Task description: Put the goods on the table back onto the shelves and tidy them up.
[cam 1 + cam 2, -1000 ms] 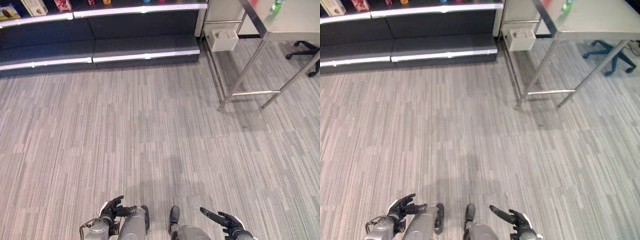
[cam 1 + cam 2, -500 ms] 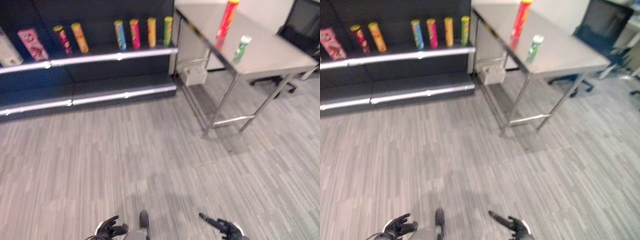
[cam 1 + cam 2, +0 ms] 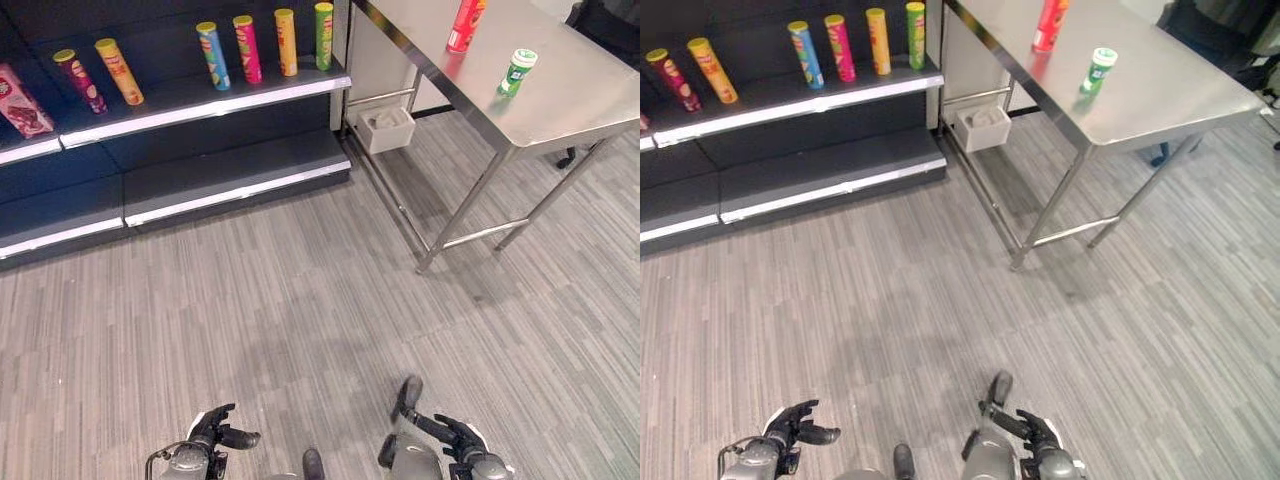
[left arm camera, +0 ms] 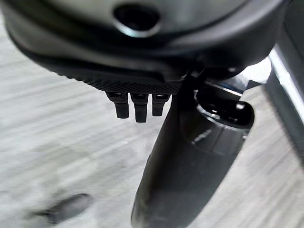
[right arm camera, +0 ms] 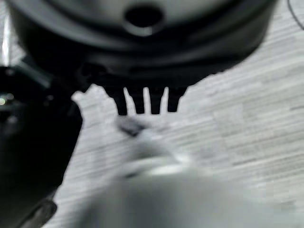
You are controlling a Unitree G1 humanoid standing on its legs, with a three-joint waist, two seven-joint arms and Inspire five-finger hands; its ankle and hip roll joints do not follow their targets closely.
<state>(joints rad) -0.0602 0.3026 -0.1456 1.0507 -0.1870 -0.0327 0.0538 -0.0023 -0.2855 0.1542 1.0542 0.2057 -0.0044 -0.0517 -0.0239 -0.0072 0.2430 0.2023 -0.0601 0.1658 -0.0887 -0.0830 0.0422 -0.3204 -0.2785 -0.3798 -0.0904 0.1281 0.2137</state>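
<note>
On the steel table (image 3: pixel 570 100) at the right stand a tall red tube (image 3: pixel 465 25) and a short green can (image 3: pixel 517 72). The dark shelf (image 3: pixel 200 105) at the back carries a row of upright tubes: dark red (image 3: pixel 75 80), orange (image 3: pixel 118 70), blue (image 3: pixel 212 55), pink (image 3: pixel 246 48), yellow (image 3: pixel 286 41) and green (image 3: pixel 324 21). A pink packet (image 3: pixel 20 100) leans at its left end. My left hand (image 3: pixel 215 432) and right hand (image 3: pixel 455 440) hang low over the floor, far from both, open and empty. Straight fingers (image 4: pixel 135 107) show in the left wrist view.
A white box (image 3: pixel 387 128) sits under the table. The table's thin legs (image 3: pixel 465 210) reach the grey floor. A dark chair (image 3: pixel 610 15) stands behind the table. The lower shelf board (image 3: pixel 230 170) is bare.
The camera has swung, so shelf and table sit differently in view and the tubes and table goods show more fully. Both hands stay low, open and empty.
</note>
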